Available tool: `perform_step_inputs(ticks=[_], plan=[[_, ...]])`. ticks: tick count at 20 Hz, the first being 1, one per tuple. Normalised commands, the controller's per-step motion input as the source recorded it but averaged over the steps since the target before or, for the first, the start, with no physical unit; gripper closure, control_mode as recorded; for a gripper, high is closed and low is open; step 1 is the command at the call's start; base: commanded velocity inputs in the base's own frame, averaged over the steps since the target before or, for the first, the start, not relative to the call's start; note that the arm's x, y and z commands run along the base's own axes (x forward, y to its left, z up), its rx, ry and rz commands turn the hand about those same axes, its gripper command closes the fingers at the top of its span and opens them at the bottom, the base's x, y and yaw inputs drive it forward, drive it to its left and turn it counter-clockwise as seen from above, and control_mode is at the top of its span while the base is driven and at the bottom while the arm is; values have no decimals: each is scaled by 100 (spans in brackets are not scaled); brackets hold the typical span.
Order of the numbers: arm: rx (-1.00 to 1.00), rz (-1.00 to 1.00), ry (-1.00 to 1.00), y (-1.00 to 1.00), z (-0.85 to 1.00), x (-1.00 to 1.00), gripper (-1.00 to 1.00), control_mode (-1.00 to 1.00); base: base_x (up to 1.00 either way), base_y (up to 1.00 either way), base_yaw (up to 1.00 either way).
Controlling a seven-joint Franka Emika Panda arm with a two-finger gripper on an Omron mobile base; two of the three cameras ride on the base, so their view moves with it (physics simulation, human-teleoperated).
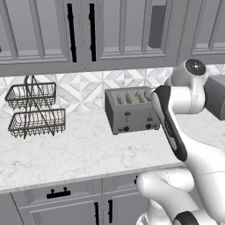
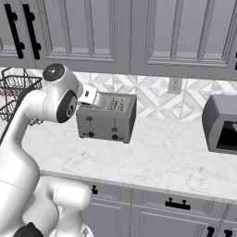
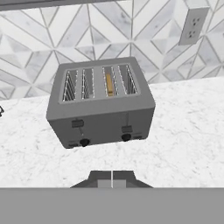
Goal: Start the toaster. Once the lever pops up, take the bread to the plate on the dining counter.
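Hand view shows the end effector [image 3: 112, 178] with tips together, hovering short of the toaster [image 3: 100, 103] on the surface [image 3: 183, 131]. Bread [image 3: 109, 84] sits in the third slot. Pressing the wrong lever, or a glancing push, could shove the toaster back.
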Motion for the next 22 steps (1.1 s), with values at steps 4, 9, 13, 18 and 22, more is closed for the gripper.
perform_step_inputs(ticks=[4,9,13,18,22], plan=[[0,0,-1,0,0,0,-100,-100,0,0,0],[0,0,0,0,0,0,-100,-100,0,0,0],[0,0,0,0,0,0,-100,-100,0,0,0],[0,0,0,0,0,0,-100,-100,0,0,0],[0,0,0,0,0,0,-100,-100,0,0,0]])
